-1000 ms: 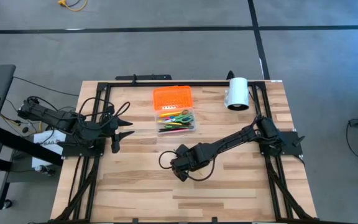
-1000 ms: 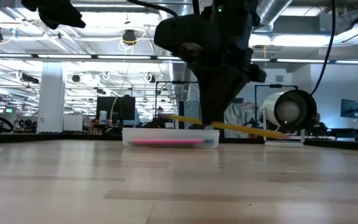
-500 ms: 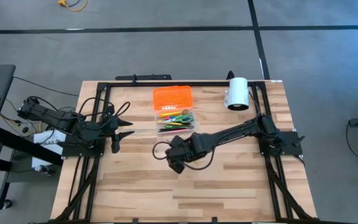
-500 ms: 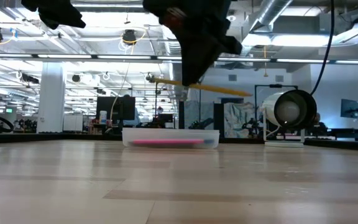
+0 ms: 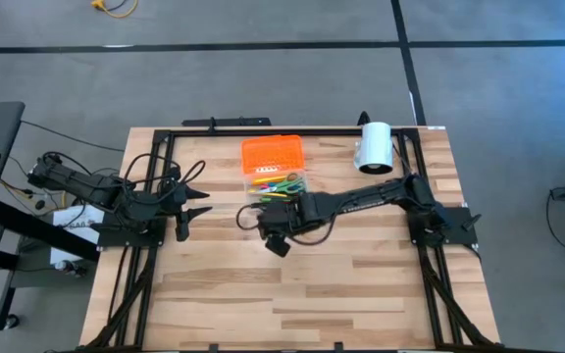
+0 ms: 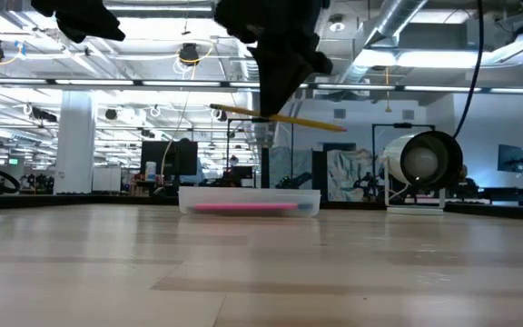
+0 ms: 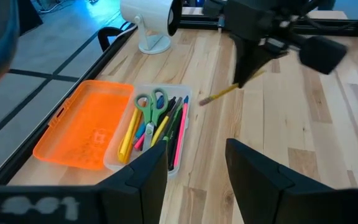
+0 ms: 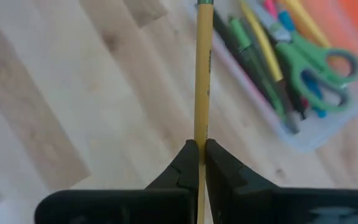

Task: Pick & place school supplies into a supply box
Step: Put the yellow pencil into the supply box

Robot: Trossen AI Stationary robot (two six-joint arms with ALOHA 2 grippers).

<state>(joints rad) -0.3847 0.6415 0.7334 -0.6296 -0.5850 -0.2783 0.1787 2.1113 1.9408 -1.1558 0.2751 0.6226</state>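
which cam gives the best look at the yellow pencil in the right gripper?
Right wrist view: the yellow pencil runs straight out of the shut right gripper. Low view shows it side-on, above the supply box. Left wrist catches one end. High view: hidden by the arm.

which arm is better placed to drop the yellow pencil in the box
The right. Its gripper is shut on the yellow pencil, raised beside the clear box. The left gripper waits open at the table's left edge.

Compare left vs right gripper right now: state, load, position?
Left gripper is open and empty; right gripper is shut on a yellow pencil. Left sits by the table's left edge; right hangs in the air beside the supply box. Both are dark two-finger grippers.
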